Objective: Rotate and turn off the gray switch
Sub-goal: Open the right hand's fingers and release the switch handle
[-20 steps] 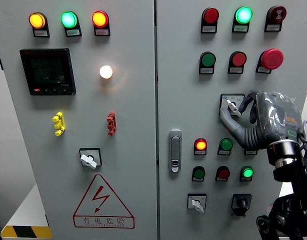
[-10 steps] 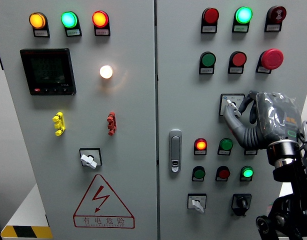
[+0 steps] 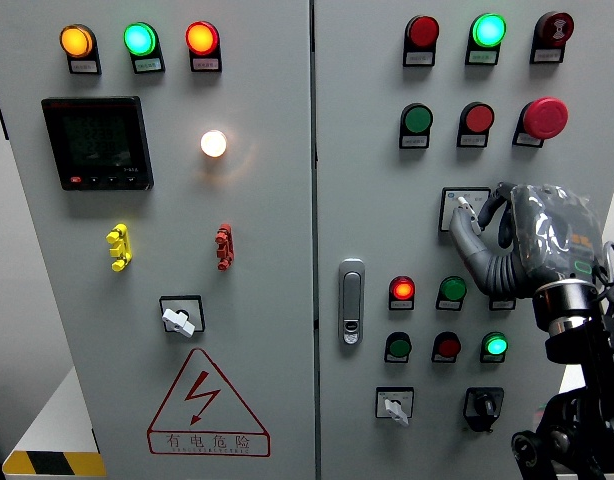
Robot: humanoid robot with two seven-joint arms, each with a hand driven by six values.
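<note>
The gray rotary switch (image 3: 450, 199) sits on a square plate at mid-height on the right cabinet door. Only the plate's left and top edges and a pale bit of the knob show. My right hand (image 3: 477, 213), in a gray glove, comes up from the lower right and is shut on this switch. Its thumb (image 3: 467, 232) lies across the knob and a dark finger (image 3: 503, 215) curls around the right side. How the knob is turned is hidden by the hand. The left hand is out of view.
Similar gray switches sit at the left door (image 3: 178, 318) and lower right door (image 3: 392, 405), beside a black key switch (image 3: 483, 405). A red mushroom button (image 3: 543, 118) is above the hand, lit pilot lamps (image 3: 401, 290) below it, and a door handle (image 3: 351, 302) to its left.
The thumb has swung up and right from below-left of the knob to lie over it, hiding the knob handle that showed one second ago. The wrist stays in place.
</note>
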